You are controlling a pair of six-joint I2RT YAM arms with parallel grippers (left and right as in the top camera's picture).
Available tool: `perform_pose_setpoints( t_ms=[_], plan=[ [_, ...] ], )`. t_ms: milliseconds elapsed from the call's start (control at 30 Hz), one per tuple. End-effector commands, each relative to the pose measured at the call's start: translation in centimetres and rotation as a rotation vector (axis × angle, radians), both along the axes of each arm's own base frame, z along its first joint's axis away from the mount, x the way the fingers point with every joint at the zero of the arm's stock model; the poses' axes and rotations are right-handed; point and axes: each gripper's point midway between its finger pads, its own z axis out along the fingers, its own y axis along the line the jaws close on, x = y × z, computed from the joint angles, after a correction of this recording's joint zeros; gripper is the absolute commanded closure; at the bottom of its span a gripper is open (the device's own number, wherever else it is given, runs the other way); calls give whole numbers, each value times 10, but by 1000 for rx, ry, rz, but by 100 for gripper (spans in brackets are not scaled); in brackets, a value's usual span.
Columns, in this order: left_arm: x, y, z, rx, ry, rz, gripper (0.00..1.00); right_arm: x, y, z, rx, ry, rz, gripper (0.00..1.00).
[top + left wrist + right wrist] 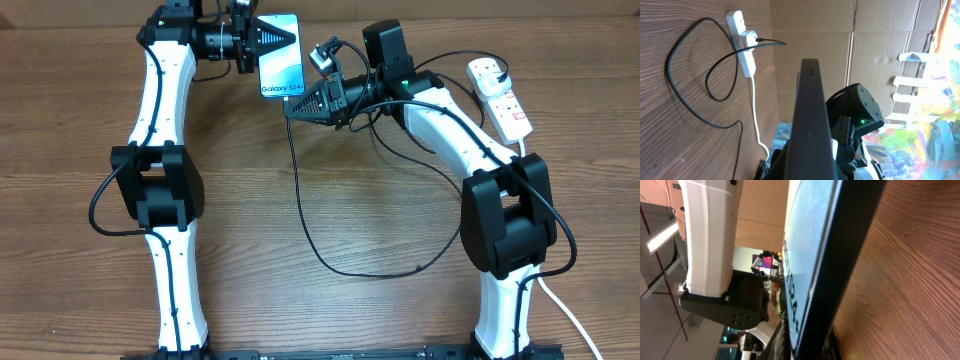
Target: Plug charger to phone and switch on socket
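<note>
The phone (283, 62), light blue screen with "Galaxy" text at its near end, is held off the table at the back. My left gripper (262, 42) is shut on its far half. My right gripper (292, 106) is at the phone's near end, shut on the charger's connector, which is hidden between the fingers. The charger's black cable (305, 215) drops from there, loops across the table and ends in a white plug (492, 72) seated in the white socket (508, 105). The left wrist view shows the phone's dark edge (810, 115) and the socket (746, 62). The right wrist view shows the phone (837, 270) close up.
The socket's thick white cord (565, 315) runs off the front right past the right arm's base. The cable's loop (677, 95) lies on the wood between the arms. Cardboard walls (880, 30) stand behind the table.
</note>
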Motion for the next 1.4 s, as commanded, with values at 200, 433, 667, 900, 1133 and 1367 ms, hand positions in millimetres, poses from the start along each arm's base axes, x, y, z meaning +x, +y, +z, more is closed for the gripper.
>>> perform_pose_setpoints(
  t_ms=[200, 433, 667, 900, 1133, 1367],
  plan=[
    [-10, -8, 24, -47, -27, -45, 96, 2, -2, 14, 7, -36, -12, 96],
    [-11, -12, 25, -47, -41, -53, 96, 2, -2, 14, 7, -36, -12, 96],
    [-11, -12, 25, -48, -40, -54, 96, 2, -2, 14, 7, -36, -12, 96],
    [-12, -12, 26, -54, -41, -58, 96, 2, -2, 14, 6, -36, -14, 96],
    [-12, -12, 26, -54, -41, -58, 96, 9, -5, 10, -18, -17, -50, 96],
    [-12, -12, 27, -62, -47, -64, 96, 16, -8, 7, -44, 8, -89, 96]
  ],
)
